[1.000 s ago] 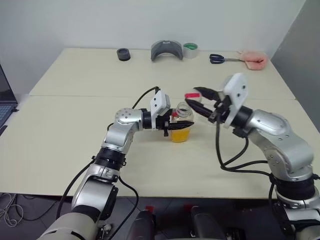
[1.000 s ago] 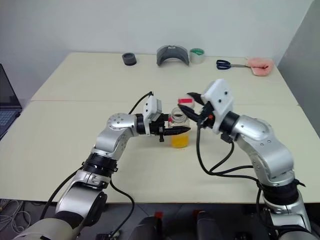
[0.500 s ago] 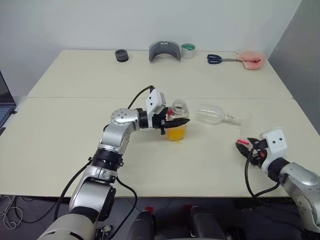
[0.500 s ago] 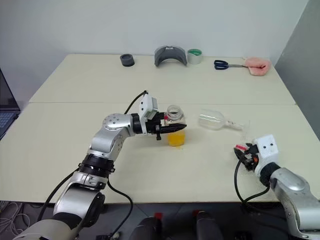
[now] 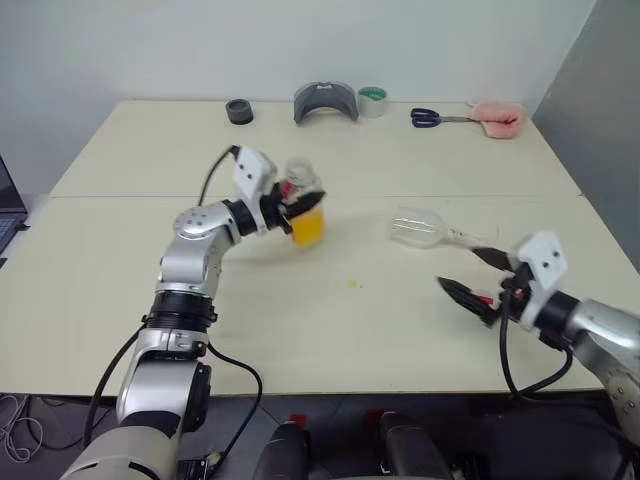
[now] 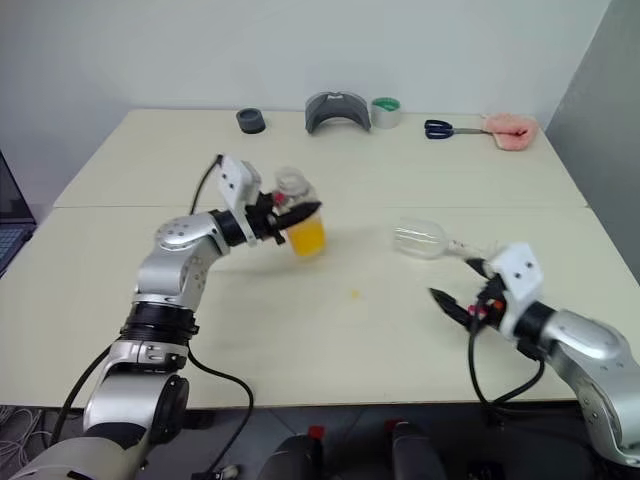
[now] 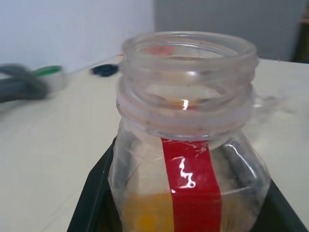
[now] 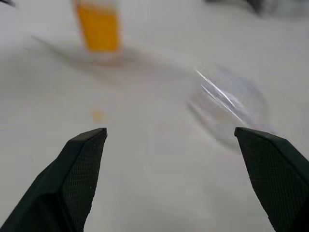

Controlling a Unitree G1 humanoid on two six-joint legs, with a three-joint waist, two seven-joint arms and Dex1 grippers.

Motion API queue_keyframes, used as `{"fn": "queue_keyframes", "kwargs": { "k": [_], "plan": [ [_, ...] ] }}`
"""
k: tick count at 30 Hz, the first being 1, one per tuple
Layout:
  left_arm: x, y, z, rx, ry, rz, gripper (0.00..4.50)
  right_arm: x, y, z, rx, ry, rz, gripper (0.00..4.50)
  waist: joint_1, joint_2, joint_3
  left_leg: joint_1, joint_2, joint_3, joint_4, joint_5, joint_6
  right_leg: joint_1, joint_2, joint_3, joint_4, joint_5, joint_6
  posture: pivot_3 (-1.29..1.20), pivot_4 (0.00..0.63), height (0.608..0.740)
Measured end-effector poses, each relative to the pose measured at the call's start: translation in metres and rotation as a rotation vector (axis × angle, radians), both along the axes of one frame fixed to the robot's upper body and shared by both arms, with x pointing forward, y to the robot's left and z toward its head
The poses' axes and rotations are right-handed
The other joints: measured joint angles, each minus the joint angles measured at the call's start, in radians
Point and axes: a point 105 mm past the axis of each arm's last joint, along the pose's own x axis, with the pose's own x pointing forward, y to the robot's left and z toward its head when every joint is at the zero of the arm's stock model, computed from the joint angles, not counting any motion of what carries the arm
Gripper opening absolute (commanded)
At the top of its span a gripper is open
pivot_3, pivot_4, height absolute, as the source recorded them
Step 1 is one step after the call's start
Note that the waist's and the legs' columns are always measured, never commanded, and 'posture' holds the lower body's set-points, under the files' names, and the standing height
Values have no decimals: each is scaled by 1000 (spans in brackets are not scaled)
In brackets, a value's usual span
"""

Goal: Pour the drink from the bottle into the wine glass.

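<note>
Now we see our left gripper (image 5: 290, 212) clamped tight on the uncapped bottle (image 5: 303, 203), upright above the table (image 5: 120, 260), the drink (image 5: 309, 229) low inside. Our right gripper (image 5: 475, 277) hangs with jaws spread wide, holding nothing. The wine glass (image 5: 418, 228) lies on its side just beyond it.
</note>
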Motion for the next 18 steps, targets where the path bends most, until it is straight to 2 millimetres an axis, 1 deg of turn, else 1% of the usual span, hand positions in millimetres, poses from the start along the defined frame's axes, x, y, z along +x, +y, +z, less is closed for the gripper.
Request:
{"fn": "queue_keyframes", "kwargs": {
  "k": [1, 2, 3, 6, 8, 12, 15, 18],
  "plan": [
    [4, 7, 2, -6, -4, 40, 1713, 0, 11, 4, 3, -10, 43, 4500, 2, 0, 0, 0, 0, 0, 0, 0, 0, 0, -1, 0, 0, 0, 0, 0, 150, 740],
    [7, 18, 2, -10, -2, 92, 1713, 3, 23, 7, 8, -14, 83, 4500, 3, 0, 0, 0, -1, 0, 0, 0, 0, 0, -1, 0, 0, 0, 0, 0, 150, 740],
    [13, 32, 1, -23, 11, 165, 1713, 10, 40, 13, 26, -26, 133, 4500, -2, -1, 0, -1, -1, 1, 0, 0, 0, -1, -1, 1, 0, 0, 1, 0, 150, 740],
    [23, 57, 0, -48, 22, 298, 1713, 20, 80, 22, 31, -53, 241, 4500, -1, -1, 0, -1, -1, 1, 0, 0, 0, -1, -2, 0, 0, 1, 1, 0, 150, 740],
    [27, 71, -1, -59, 25, 366, 1713, 28, 100, 21, 25, -58, 273, 4500, 0, -1, 0, -2, -1, 0, 0, 0, -1, -2, -2, 0, -1, 1, 0, 0, 150, 740],
    [30, 88, -5, -73, 29, 449, 1713, 41, 122, 14, 10, -45, 279, 4500, 13, -1, 0, -7, -3, 1, 1, 2, -4, -6, -5, 0, 0, 1, 0, 0, 150, 740],
    [32, 92, -11, -77, 42, 477, 1713, 46, 132, 15, 4, -66, 284, 4500, 16, -2, 0, -17, -3, 0, 4, 3, -5, -17, -5, 0, 3, 2, 0, 0, 150, 740],
    [34, 95, -12, -89, 49, 499, 1713, 50, 135, 14, -4, -72, 278, 4500, 16, -2, 0, -18, -3, 0, 5, 3, -5, -19, -4, 0, 5, 2, 0, 0, 150, 740]
  ]
}}
